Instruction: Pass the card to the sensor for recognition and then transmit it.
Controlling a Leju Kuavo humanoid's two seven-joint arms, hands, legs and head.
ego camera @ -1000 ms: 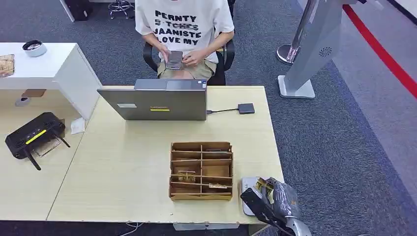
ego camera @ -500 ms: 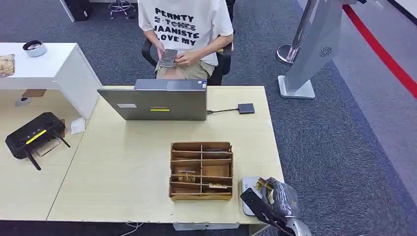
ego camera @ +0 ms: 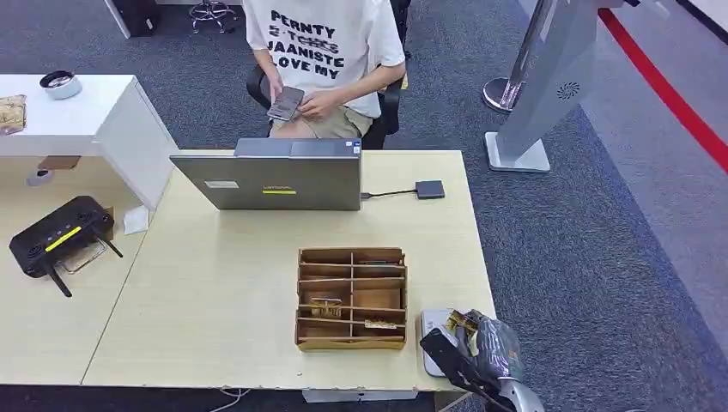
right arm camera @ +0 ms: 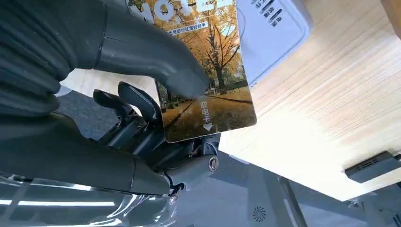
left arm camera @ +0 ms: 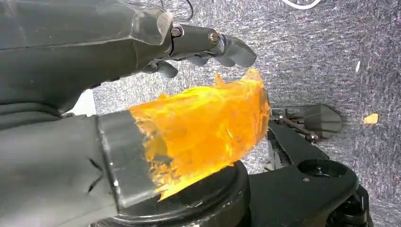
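Even, diffuse overhead light is filling the head view; the pale surface [ego camera: 215, 283] is reading bright, and shadows under the laptop [ego camera: 270, 176] are staying soft and short. Detail is softening toward the lower edge, where the right robot hand [ego camera: 477, 350] is looking slightly smeared. In the left wrist view an orange patch [left arm camera: 203, 130] is glowing, saturated and blurred, close to the lens. In the right wrist view the card [right arm camera: 203, 71] is appearing sharp, with mild glare washing the white sensor [right arm camera: 272, 33].
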